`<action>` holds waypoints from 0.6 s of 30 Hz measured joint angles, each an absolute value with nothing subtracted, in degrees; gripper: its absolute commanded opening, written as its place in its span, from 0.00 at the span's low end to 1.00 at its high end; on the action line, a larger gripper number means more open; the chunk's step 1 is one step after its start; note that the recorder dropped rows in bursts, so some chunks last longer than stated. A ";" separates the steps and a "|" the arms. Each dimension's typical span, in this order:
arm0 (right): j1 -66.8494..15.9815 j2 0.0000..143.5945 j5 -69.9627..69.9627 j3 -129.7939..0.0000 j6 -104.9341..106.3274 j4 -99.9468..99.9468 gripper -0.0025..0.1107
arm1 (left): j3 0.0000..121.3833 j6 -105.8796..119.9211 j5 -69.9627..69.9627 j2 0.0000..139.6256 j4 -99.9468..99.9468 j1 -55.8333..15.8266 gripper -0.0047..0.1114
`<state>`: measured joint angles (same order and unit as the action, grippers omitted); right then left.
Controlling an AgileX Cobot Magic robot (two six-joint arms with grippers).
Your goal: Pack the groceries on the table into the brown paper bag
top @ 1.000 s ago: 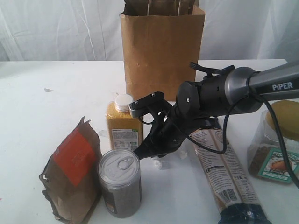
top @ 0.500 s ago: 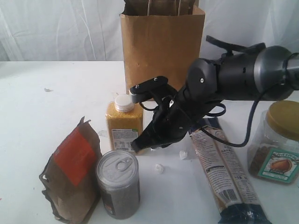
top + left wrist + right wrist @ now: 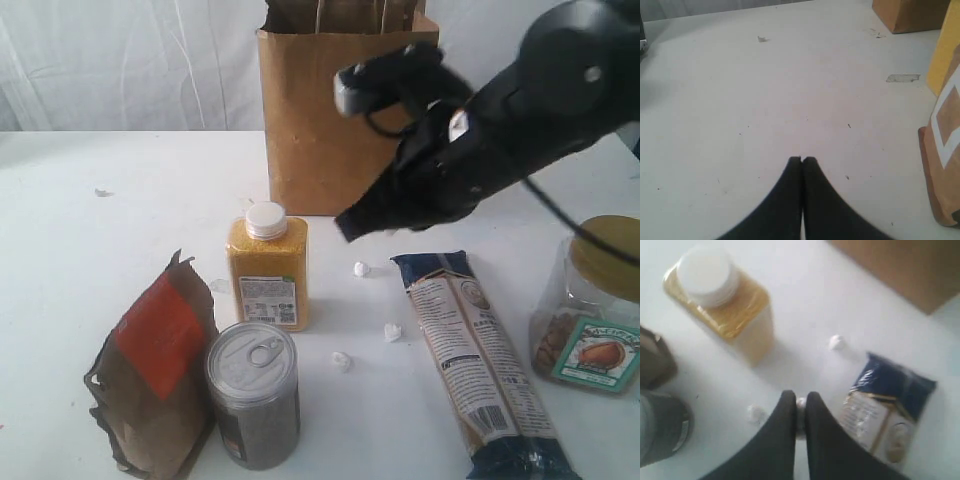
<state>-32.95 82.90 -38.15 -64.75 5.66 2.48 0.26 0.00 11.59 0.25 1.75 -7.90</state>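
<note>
Risen from the bottle, right end effector clenched; jar cut off.

jar: cut by edge | pasta packet: end cropped | paper bag: top cropped

My exterior cam faces brown paper bag, upper centre; right wrist overhead shares yellow-grain bottle; left wrist skims table

R gripper: bag just beyond; bottle + pasta pkt below, gap btwn. L gripper: open table ahead, pouch beside.
</note>
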 measured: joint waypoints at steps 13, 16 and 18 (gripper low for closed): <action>-7.36 74.44 -35.82 -66.20 13.14 22.67 0.02 | 0.26 0.00 11.59 0.25 1.75 -7.90 0.04; -5.04 75.52 -36.72 -69.37 27.85 40.80 0.02 | 0.26 0.00 11.59 0.25 1.75 -7.90 0.04; -4.60 77.09 -37.35 -72.00 32.98 50.23 0.02 | 0.26 0.00 11.59 0.25 1.75 -7.90 0.04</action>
